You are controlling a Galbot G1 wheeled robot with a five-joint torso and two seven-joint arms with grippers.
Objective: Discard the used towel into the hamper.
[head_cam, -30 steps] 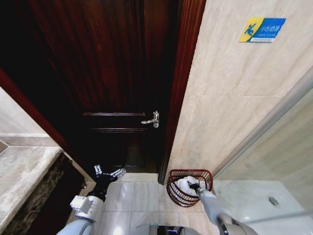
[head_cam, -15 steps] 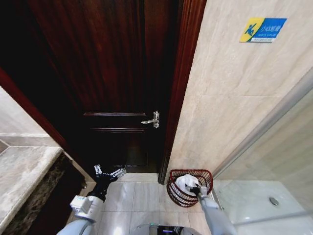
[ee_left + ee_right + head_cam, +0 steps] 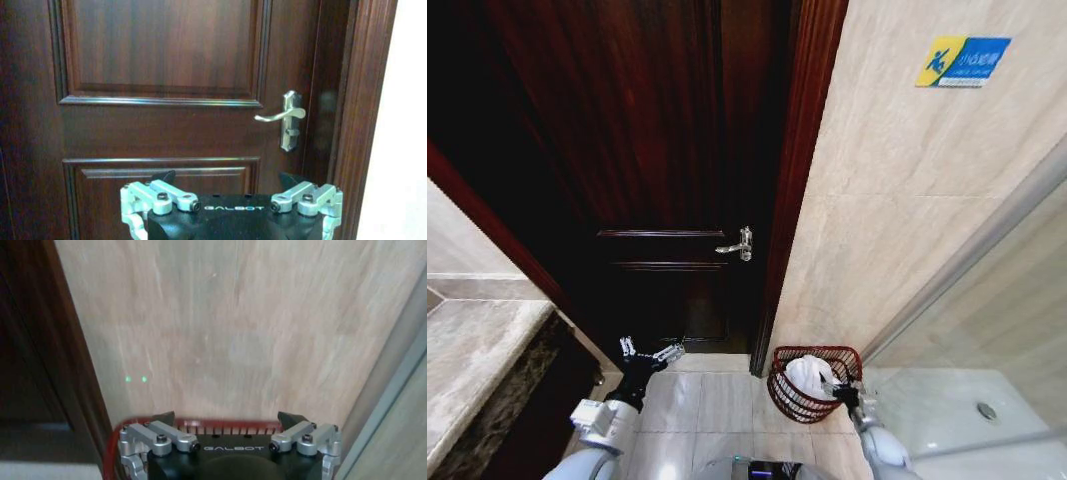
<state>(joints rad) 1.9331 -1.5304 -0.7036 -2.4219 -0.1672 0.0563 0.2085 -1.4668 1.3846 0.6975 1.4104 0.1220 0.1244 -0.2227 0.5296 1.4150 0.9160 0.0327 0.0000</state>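
Note:
The hamper is a small reddish-brown wire basket on the floor by the beige wall, right of the door. The white towel lies bunched inside it. My right gripper hangs at the hamper's near right rim, apart from the towel. In the right wrist view the right gripper is open and holds nothing, and the hamper's red rim shows just beyond it. My left gripper is open and held low in front of the door; in its wrist view the left gripper faces the door panel.
A dark wooden door with a silver lever handle stands closed ahead. A stone counter is at the left. A glass shower partition and white shower floor are at the right. Pale floor tiles lie between the arms.
My right gripper has drawn back from over the towel toward the hamper's near rim, and the arm shows less. The towel stays in the hamper. The left arm has not moved.

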